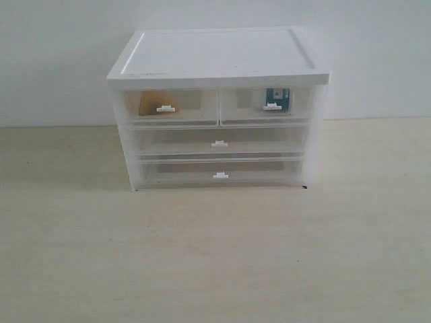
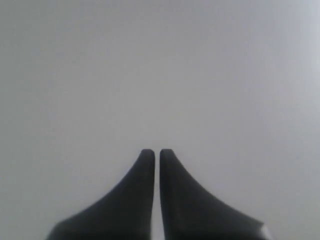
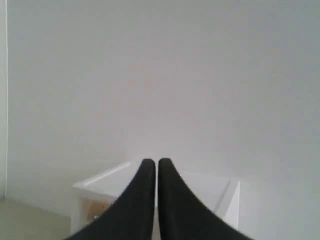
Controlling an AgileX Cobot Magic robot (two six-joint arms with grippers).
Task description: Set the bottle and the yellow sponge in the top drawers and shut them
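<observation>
1. We see the cabinet (image 1: 219, 60) standing on the table (image 1: 215, 269), near its back edge and about midway along it, in front of a plain wall.
2. The left top drawer (image 1: 182, 105) is pushed in flush with the cabinet front. The yellow sponge (image 1: 151, 104) lies inside it, toward the drawer's left end, showing dimly through the translucent front.
3. The right top drawer (image 1: 246, 105) is also flush. The bottle (image 1: 277, 98) stands inside it, toward the drawer's right end, behind the tab handle.
4. The two full-width drawers (image 1: 219, 141) below are shut as well.
5. The left gripper (image 2: 157, 152) is clenched on nothing, fingers almost touching, with only bare wall ahead.
6. The right gripper (image 3: 155, 162) is likewise clenched and empty, hanging apart from the cabinet, whose top shows beyond its fingers.
</observation>
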